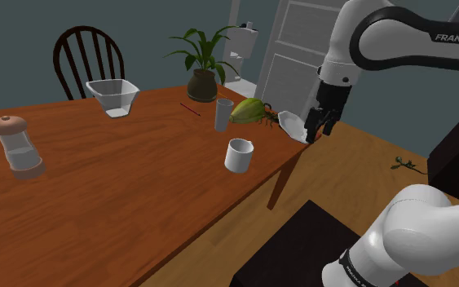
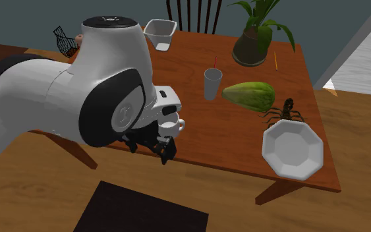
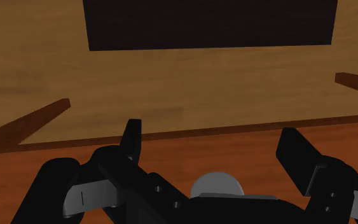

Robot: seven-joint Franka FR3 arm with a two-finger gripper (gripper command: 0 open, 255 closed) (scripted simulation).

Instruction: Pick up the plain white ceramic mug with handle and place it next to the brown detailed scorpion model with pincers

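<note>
1. Since it looks like a hard, smooth-walled white vessel, the mug (image 1: 238,155) should handle as rigid, fairly light, slippery and liable to chip. It stands upright on the bench (image 1: 97,196) near the front edge, at about 7 o'clock from the scorpion (image 1: 270,119) in the shoulder view.
2. Its handle is hard to make out, so pinching the rim wall, one finger inside and one outside, seems safer than spanning the round body.
3. The scorpion lies between a green fruit (image 1: 248,110) and a white plate (image 1: 293,126).
4. The gripper (image 1: 321,129) hovers at the mug's 2 o'clock, by the bench edge, with its fingers spread and holding nothing.
</note>
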